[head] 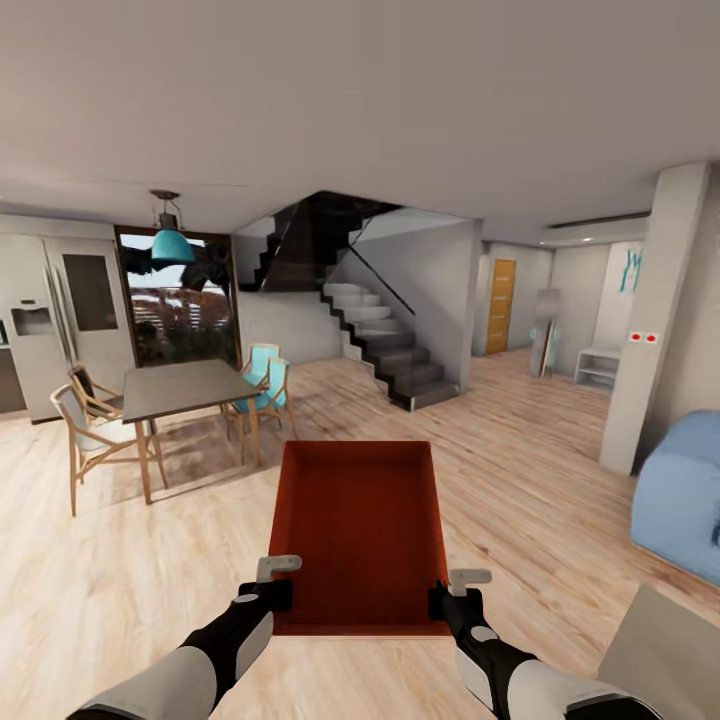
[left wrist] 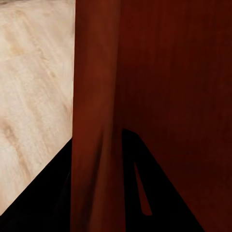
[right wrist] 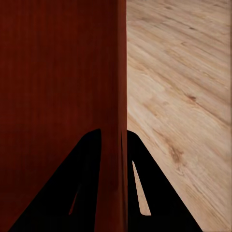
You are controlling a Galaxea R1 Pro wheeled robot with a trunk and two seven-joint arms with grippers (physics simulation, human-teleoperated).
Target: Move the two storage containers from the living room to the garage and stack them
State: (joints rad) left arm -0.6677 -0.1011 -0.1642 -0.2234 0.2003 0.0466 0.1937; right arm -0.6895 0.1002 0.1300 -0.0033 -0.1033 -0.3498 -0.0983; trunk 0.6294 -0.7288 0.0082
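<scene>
The head camera looks forward and slightly down from above both arms, taking in the room: staircase (head: 385,345) at twelve o'clock, dining table (head: 185,388) at ten, blue sofa (head: 685,495) at three. Each wrist camera sits right behind its fingers, pressed close against a side wall of the storage container (head: 360,530), with wood-plank floor (left wrist: 34,96) beyond. All three share that container (right wrist: 58,87) and floor.

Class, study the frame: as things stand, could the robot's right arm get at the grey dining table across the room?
Probably not. The right gripper is shut on the storage container's wall, sharing the load with the left gripper, and the dining table stands well beyond the container, over on the left side.
</scene>
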